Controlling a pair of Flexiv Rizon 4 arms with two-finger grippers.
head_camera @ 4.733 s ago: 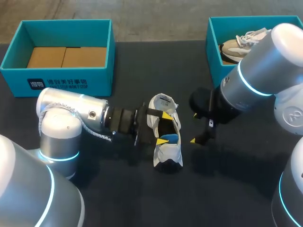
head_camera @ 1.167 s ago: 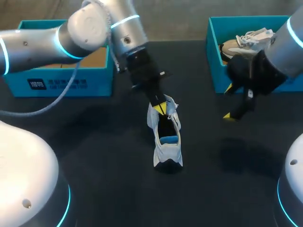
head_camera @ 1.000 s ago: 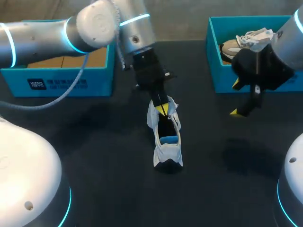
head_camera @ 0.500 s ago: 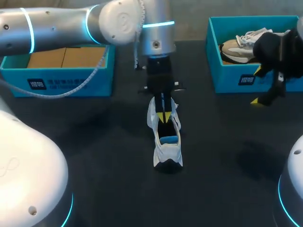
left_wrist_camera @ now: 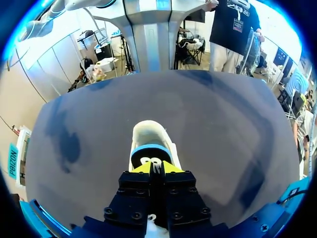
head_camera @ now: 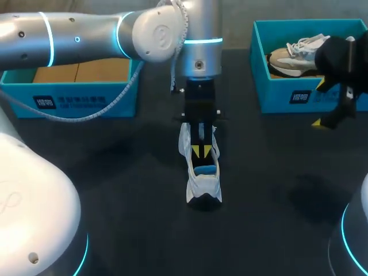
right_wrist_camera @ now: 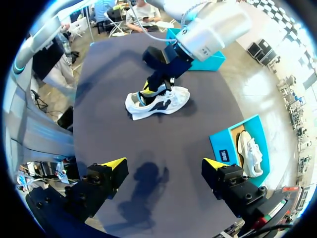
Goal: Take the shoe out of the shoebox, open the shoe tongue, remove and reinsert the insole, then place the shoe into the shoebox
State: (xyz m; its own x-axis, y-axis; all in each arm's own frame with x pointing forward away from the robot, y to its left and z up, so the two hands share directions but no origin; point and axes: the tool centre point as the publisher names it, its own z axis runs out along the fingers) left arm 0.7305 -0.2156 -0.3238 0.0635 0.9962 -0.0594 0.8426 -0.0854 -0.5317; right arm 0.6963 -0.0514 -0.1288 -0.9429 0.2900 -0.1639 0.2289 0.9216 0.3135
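One shoe, left hand closed inside its mouth, right hand wide, empty.

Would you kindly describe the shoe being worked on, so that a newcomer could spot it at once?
On the dark table, between the left teal box and the right teal box, a white shoe lies in the middle. A blue insole shows inside it and the left gripper is at its opening, unlike the beige shoe inside the right teal box.

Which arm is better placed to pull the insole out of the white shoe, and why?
Left. The left gripper sits in the shoe opening, directly over the blue insole; the right gripper hangs open by the right-hand shoebox, well away.
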